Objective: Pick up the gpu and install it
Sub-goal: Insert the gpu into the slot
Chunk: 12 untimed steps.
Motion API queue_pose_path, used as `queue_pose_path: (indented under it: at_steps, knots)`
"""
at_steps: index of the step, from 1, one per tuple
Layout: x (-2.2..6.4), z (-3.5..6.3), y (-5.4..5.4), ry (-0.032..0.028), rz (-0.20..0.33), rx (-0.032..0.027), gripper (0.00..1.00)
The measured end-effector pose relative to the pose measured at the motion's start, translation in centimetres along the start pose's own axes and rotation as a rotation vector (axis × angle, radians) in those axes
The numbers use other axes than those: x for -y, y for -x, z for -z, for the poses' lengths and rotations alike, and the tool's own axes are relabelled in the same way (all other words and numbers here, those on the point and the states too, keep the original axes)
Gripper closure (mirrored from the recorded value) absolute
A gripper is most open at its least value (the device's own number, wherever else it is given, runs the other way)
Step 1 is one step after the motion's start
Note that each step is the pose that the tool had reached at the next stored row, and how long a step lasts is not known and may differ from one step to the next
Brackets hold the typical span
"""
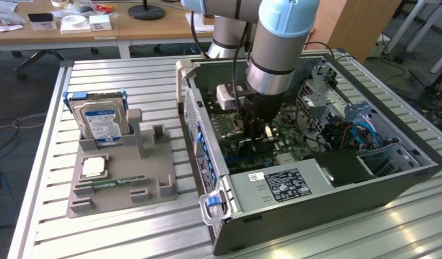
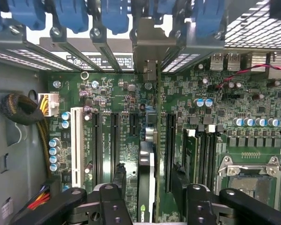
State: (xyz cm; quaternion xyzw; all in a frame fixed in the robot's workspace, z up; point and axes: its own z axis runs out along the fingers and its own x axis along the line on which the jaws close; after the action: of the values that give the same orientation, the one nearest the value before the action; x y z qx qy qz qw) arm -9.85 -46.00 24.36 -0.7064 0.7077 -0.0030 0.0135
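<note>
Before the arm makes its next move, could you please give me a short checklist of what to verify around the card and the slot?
1. GPU standing on edge in a motherboard slot, in line with it: ok.
2. Its silvery end bracket lined up with a rear opening of the computer case: ok.
3. Card pressed fully home in the slot: cannot tell.
4. Gripper jaws open, standing apart on either side of the card: ok.
5. Fingers free of the neighbouring slots: cannot tell.
6. Hard drive and memory stick left on the grey holder outside the case: ok.
</note>
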Motion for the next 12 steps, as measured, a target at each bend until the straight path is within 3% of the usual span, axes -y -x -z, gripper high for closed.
queue_pose_path:
  at_steps: [5,12]
  knots:
    - [0.04,0.7,0.01,0.0001,0.0,0.0001,0.48]
    - [0.36,1.11,0.02,0.0059,-0.002,0.0002,0.48]
